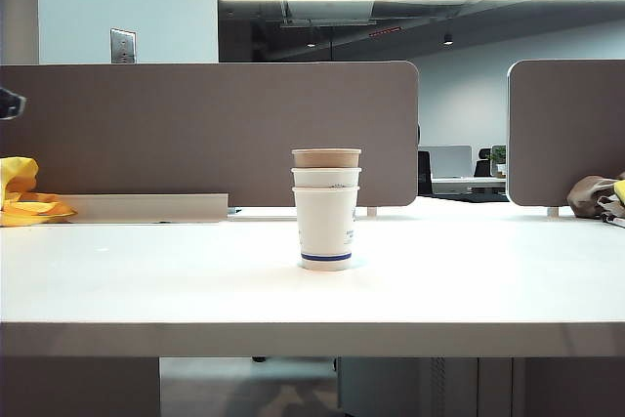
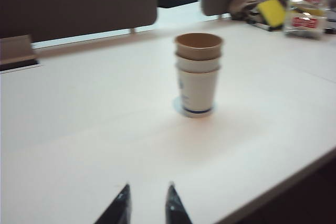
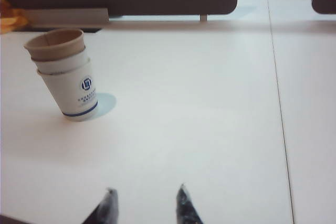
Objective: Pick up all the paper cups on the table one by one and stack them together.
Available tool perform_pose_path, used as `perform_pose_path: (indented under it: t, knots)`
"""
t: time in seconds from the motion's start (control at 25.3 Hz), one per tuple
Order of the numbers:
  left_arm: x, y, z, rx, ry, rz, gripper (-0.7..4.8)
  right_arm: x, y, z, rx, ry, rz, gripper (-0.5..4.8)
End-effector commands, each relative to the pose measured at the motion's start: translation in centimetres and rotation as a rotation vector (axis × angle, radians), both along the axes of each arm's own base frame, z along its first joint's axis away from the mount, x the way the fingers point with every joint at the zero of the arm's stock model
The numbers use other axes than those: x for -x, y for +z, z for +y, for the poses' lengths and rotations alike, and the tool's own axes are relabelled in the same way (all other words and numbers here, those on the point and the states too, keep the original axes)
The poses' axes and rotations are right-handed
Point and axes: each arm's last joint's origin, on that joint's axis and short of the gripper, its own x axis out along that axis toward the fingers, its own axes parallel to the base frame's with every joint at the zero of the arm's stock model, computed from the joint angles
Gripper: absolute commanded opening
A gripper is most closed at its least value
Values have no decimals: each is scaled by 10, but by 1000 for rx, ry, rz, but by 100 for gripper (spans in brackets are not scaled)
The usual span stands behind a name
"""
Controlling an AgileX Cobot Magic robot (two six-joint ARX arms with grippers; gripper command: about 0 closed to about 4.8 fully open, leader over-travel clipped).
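**Already stacked: we see all three cups nested at mid-table**

We find the paper cups [image 1: 326, 210] standing as one upright stack near the middle of the table [image 1: 146, 280], the brown one on top, two white ones beneath. Our left gripper [image 2: 148, 203] and right gripper [image 3: 144, 203] both hang well apart from the stack, fingers spread and empty. We judge the stacking step done, with no loose cup in view. The next move, as we read it, calls only for keeping both arms clear so nothing tips.

Grey-brown partition panels [image 1: 205, 129] stand behind, yellow cloth [image 1: 24, 197] (crumpled) at far left.
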Motion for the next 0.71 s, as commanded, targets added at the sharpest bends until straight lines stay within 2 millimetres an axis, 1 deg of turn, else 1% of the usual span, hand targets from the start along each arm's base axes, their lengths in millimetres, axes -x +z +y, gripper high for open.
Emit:
perform_pose_path:
  t: [0.04, 0.16, 0.24, 0.28, 0.39, 0.51, 0.71]
  knots:
    - [-3, 2, 7, 7, 74, -10, 89, -1, -1, 0, -1, -4, -3, 148]
    - [-7, 2, 18, 7, 204, -11, 89, -2, -1, -5, -1, -49, -3, 148]
    - [-9, 2, 25, 6, 274, -11, 89, -4, -1, -15, -1, -158, -3, 148]
    - [-10, 2, 28, 6, 307, -11, 89, -5, -1, -24, 0, -254, -3, 148]
    - [-10, 2, 32, 6, 348, -11, 89, -5, -1, -36, 0, -378, -3, 148]
    - [-11, 2, 36, 6, 384, -11, 89, -4, -1, -43, 0, -455, -3, 148]
    - [-11, 2, 43, 5, 460, -12, 89, -3, -1, -48, 0, -499, -3, 148]
